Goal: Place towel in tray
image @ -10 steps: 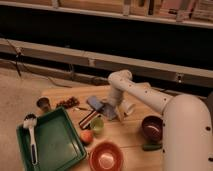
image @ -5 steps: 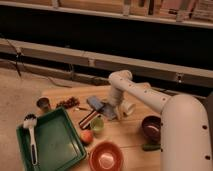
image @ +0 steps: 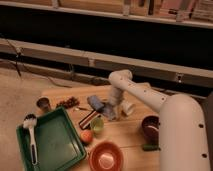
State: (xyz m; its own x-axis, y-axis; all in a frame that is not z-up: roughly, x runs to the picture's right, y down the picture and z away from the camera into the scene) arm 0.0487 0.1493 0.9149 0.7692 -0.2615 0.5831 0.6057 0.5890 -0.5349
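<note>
Scarcely moved, the gripper (image: 111, 112) sits low at the blue-grey towel (image: 96, 103), perhaps touching it, right of the green tray (image: 52, 141); whether it grips cannot be told.

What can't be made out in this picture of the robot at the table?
- Camera view: whether the pincer, low beside the towel, touches it; the arm above covers that spot.
- Camera view: the maroon bowl's right side, hidden behind the white arm.
- Camera view: the red bowl's near rim, cut off by the bottom edge.
</note>
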